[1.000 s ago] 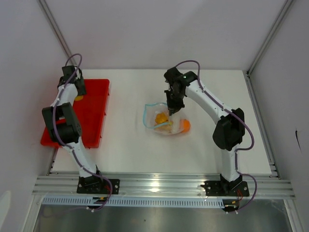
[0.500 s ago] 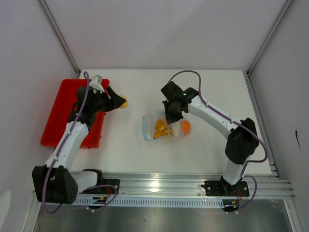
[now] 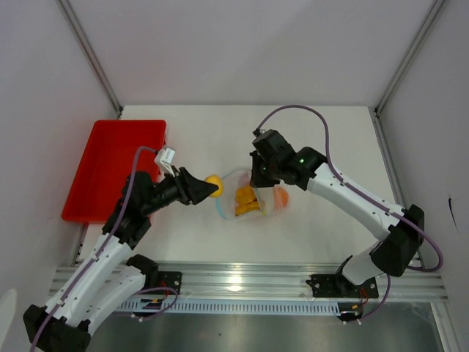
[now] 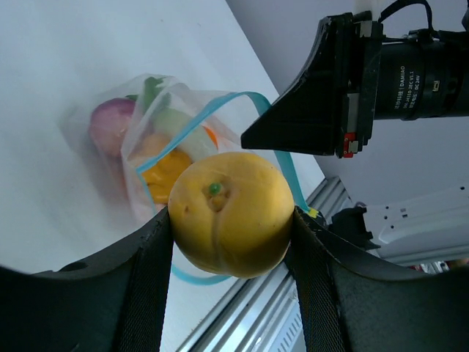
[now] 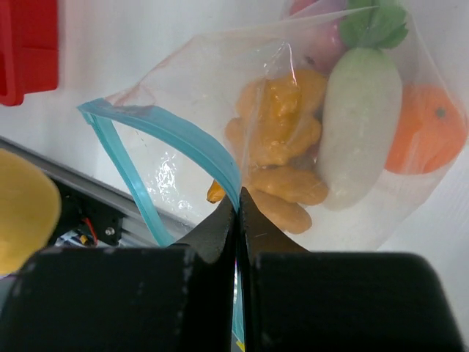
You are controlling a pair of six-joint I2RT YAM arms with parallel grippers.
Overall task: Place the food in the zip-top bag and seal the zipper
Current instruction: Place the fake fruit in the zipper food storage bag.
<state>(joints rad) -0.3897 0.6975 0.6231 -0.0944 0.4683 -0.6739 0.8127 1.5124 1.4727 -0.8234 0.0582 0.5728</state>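
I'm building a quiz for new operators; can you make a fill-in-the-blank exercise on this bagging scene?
The left gripper holds a ____ toy fruit.
The right gripper is shut on the zip-top bag's ____.
The white toy vegetable lies ____ the bag.
Missing words: yellow; zipper; inside.

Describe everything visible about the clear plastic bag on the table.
The bag is clear, crinkly plastic with a blue-teal strip along its mouth. It lies on the white table, its mouth open toward the left gripper, which holds a yellow fruit just outside it. The right gripper pinches one lip of the strip. Inside are yellow-orange pieces, a white vegetable with green leaves, an orange and a purple piece.
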